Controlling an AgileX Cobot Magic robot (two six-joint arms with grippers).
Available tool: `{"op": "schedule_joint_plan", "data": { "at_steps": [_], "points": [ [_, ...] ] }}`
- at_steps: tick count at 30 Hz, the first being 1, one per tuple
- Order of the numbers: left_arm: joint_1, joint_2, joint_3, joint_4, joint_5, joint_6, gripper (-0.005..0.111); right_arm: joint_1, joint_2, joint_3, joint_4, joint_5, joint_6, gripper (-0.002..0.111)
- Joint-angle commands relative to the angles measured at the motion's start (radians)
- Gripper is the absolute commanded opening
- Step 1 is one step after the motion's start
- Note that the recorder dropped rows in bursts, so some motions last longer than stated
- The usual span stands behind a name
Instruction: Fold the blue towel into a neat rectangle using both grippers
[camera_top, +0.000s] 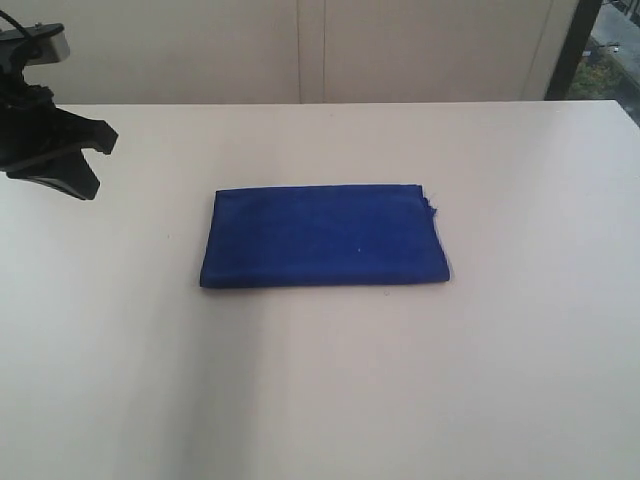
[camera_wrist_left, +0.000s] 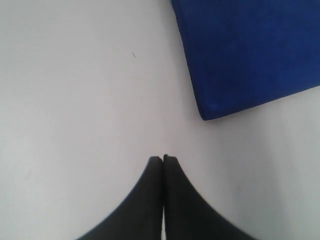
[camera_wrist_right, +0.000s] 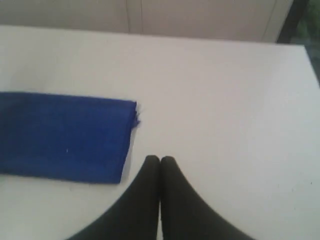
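Left tool (camera_wrist_left: 163, 158) and right tool (camera_wrist_right: 160, 159) hang pinched shut and empty, clear of the blue towel (camera_top: 324, 236), probably because it already lies folded rectangular on the tabletop (camera_top: 500, 380).

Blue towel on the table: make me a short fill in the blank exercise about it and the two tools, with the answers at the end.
1. The blue towel lies flat on the white table, folded into a ___ shape.
2. The left tool has its jaws ___ (open or shut).
3. The right tool is ___ the towel (touching or apart from).
Missing words: rectangular; shut; apart from.
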Motion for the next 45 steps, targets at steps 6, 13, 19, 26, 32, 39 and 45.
{"op": "schedule_joint_plan", "data": {
  "at_steps": [6,13,19,26,32,39,45],
  "points": [
    [-0.003,-0.009,0.006,-0.006,0.006,0.001,0.000,-0.004,-0.240,0.125,-0.006,-0.080,-0.010,0.000],
    [-0.003,-0.009,0.006,-0.006,0.006,0.001,0.000,-0.004,-0.296,0.125,-0.006,-0.080,-0.010,0.000],
    [-0.003,-0.009,0.006,-0.006,0.006,0.001,0.000,-0.004,-0.299,0.134,-0.002,-0.084,-0.010,0.000],
    [-0.003,-0.009,0.006,-0.006,0.006,0.001,0.000,-0.004,-0.384,0.198,-0.006,-0.078,-0.010,0.000],
    [-0.003,-0.009,0.006,-0.006,0.006,0.001,0.000,-0.004,-0.608,0.307,-0.006,-0.078,-0.010,0.000],
    [-0.003,-0.009,0.006,-0.006,0.004,0.001,0.000,-0.004,-0.691,0.394,-0.006,-0.077,-0.010,0.000],
    [-0.003,-0.009,0.006,-0.006,0.005,0.001,0.000,-0.004,-0.691,0.491,-0.006,-0.081,-0.010,0.000]
  ]
}}
